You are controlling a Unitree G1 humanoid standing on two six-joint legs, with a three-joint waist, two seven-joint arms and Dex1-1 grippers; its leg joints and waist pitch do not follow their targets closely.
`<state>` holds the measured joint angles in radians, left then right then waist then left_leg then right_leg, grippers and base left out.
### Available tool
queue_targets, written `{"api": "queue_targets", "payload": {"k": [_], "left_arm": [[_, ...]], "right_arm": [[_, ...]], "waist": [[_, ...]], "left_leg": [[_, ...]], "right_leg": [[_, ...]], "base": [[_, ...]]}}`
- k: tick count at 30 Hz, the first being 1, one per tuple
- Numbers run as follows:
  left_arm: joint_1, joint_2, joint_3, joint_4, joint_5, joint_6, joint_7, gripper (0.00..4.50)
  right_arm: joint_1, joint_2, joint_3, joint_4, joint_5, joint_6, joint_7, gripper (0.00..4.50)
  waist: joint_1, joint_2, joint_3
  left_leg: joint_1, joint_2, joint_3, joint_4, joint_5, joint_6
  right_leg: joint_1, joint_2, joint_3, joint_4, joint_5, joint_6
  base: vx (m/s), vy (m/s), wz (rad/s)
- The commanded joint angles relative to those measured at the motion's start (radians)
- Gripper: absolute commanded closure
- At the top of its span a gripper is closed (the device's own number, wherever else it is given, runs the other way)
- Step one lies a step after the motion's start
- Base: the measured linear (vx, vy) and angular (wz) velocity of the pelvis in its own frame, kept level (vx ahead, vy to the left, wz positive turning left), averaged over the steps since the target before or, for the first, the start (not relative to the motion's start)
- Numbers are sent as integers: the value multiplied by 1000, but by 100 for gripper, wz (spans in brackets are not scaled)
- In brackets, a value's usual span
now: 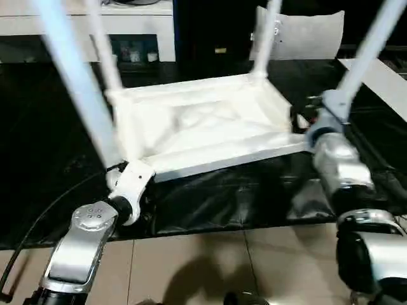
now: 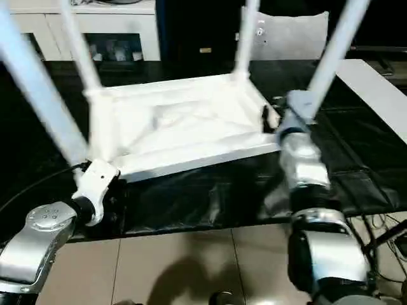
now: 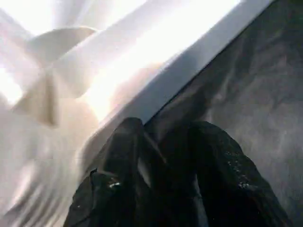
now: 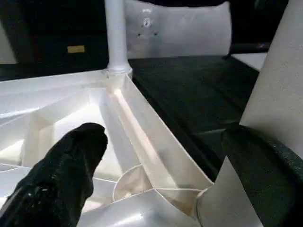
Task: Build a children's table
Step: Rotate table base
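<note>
The children's table lies upside down on a black sheet, its ribbed white top [image 1: 203,127] facing up. Legs rise from its corner sockets: near left [image 1: 76,82], far left [image 1: 105,44], far right [image 1: 264,38] and near right [image 1: 369,44]. My left gripper [image 3: 175,161] is at the near-left corner, its black fingers [image 3: 128,156] just outside the top's rim. At the near-right corner my right gripper [image 4: 165,137] is open wide. One of its fingers [image 4: 61,179] is over the ribbed inside, the other beside the base of the near-right leg [image 4: 279,94].
The black sheet [image 1: 241,197] covers the work surface and ends at a tiled floor [image 1: 203,260] in front. A white cabinet [image 1: 82,25] stands at the back left, a grey-white pillow [image 1: 305,35] behind the table. A white board [image 1: 381,82] lies at the right.
</note>
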<state>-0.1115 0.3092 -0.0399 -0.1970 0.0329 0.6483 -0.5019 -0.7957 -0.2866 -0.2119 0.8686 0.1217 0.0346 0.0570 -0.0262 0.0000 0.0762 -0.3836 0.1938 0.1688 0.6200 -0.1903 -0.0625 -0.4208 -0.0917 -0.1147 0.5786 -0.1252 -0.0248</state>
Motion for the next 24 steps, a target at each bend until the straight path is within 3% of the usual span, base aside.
{"api": "queue_targets", "payload": {"k": [1, 3, 4, 9, 12, 16, 20, 22, 24], "left_arm": [[10, -8, 21, -9, -11, -27, 26, 232], [12, -40, 78, -1, -18, -60, 97, 232], [12, -40, 78, -1, -19, -60, 97, 232], [16, -49, 145, 0, -49, -129, 124, 232], [29, -52, 162, -13, -57, -136, 135, 232], [103, -66, 140, -98, -96, -93, 101, 232], [151, -94, 154, -147, -73, -72, 168, 232], [184, -123, 169, -182, -29, -65, 247, 232], [203, -152, 182, -210, -2, -76, 309, 232]], "right_arm": [[23, 8, 3, -39, 9, 2, 34, 0], [106, 44, 40, -172, 63, 48, 158, 0], [107, 44, 40, -172, 64, 48, 158, 0], [247, 70, 103, -392, 115, 152, 239, 0], [341, 63, 164, -507, 112, 220, 293, 0], [428, 52, 225, -636, 127, 278, 365, 0], [477, 51, 259, -724, 155, 322, 394, 0], [503, 53, 276, -768, 160, 348, 397, 0], [521, 58, 283, -796, 153, 367, 385, 0]], "waist": [[-6, 3, -91], [-11, 5, -89], [-14, 3, -86], [-22, 5, -83], [-21, 11, -80], [-25, 10, -78], [-27, 11, -76], [-30, 19, -67], [-34, 17, -63]], "left_leg": [[5, 20, -1, -65, -233, 71], [6, 22, -2, -65, -258, 72], [3, 22, -4, -68, -273, 73], [11, 24, -9, -69, -314, 55], [14, 25, -13, -72, -344, 43], [10, 31, -16, -76, -359, 36], [13, 28, -14, -74, -377, 38], [17, 25, -18, -74, -414, 33], [19, 25, -17, -74, -424, 29]], "right_leg": [[61, -38, 38, -61, -330, -158], [60, -39, 37, -68, -370, -144], [61, -36, 33, -75, -404, -130], [54, -36, 26, -86, -483, -100], [51, -35, 24, -93, -522, -76], [52, -39, 29, -92, -515, -79], [44, -36, 27, -99, -550, -66], [39, -31, 19, -109, -600, -32], [37, -29, 15, -117, -611, -19]], "base": [[0, 0, 0], [0, 0, 0], [0, 0, 0], [0, 0, 0], [0, 0, 0], [0, 0, 0], [0, 0, 0], [0, 0, 0], [0, 0, 0]]}}
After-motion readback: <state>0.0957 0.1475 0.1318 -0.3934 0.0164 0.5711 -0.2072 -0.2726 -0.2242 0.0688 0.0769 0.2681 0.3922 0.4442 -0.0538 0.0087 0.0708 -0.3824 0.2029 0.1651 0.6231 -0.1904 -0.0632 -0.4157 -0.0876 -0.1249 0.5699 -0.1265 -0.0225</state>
